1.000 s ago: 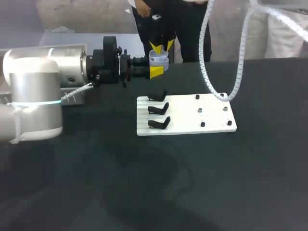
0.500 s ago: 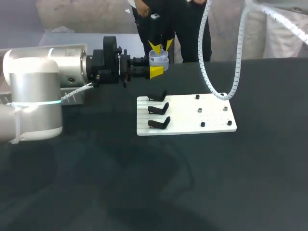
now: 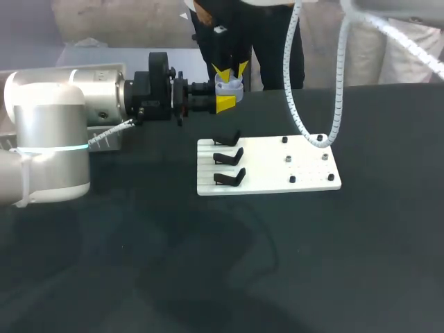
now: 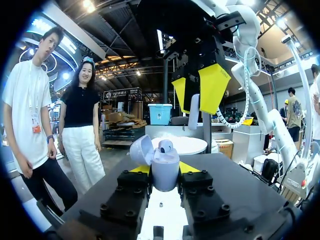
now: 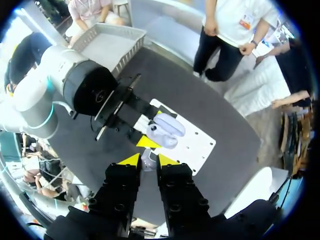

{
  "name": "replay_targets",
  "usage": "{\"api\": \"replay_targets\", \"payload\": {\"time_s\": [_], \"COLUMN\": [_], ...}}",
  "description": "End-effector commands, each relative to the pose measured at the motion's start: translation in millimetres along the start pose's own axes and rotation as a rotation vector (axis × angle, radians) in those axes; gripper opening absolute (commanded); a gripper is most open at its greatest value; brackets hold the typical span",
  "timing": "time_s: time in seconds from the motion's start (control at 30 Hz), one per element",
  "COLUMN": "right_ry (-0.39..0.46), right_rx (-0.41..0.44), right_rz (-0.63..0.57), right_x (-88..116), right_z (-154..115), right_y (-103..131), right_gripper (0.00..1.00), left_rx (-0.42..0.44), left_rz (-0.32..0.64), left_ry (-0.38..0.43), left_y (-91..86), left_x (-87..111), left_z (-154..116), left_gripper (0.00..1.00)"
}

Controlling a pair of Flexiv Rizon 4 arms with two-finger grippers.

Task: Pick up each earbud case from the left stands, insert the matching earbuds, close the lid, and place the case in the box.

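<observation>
The left gripper [image 4: 165, 169] is closed on the body of a pale earbud case [image 4: 165, 176]. The case is held upright in the air beyond the white board [image 3: 291, 177], and its lid [image 4: 141, 150] is tipped back so that the wells are presented upward. One earbud [image 4: 166, 146] is seen seated in it. Directly above, the right gripper [image 4: 196, 95] is pinched on a second earbud [image 4: 194, 114], stem down, which is judged to be lined up for insertion. On the board, the three black stands [image 3: 229, 157] are seen bare.
</observation>
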State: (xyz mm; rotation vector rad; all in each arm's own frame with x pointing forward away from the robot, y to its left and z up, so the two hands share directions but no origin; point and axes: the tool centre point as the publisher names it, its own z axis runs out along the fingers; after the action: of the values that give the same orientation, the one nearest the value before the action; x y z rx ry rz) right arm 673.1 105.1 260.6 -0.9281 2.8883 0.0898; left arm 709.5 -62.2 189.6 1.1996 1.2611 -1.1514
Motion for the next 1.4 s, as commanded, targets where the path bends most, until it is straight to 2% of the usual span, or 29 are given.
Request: {"api": "replay_targets", "payload": {"time_s": [0.03, 0.13, 0.63, 1.03, 1.4], "right_ry": [0.017, 0.019, 0.033, 0.029, 0.041], "right_rx": [0.013, 0.045, 0.048, 0.045, 0.046], "right_rz": [0.009, 0.022, -0.004, -0.106, -0.094], "right_x": [-11.1, -13.8, -18.8, -20.5, -20.7], "right_z": [2.1, 3.2, 12.2, 14.6, 21.0], "right_y": [0.1, -1.2, -0.6, -0.4, -5.2], "right_gripper": [0.0, 0.0, 0.0, 0.0, 0.0], "left_rx": [0.0, 0.0, 0.0, 0.0, 0.0], "left_rz": [0.0, 0.0, 0.0, 0.0, 0.0], "left_ry": [0.0, 0.0, 0.0, 0.0, 0.0], "left_y": [0.5, 0.5, 0.5, 0.5, 0.5], "left_x": [-0.1, -0.1, -0.1, -0.1, -0.1], "left_z": [0.3, 0.3, 0.3, 0.3, 0.3], "left_gripper": [0.0, 0.0, 0.0, 0.0, 0.0]}}
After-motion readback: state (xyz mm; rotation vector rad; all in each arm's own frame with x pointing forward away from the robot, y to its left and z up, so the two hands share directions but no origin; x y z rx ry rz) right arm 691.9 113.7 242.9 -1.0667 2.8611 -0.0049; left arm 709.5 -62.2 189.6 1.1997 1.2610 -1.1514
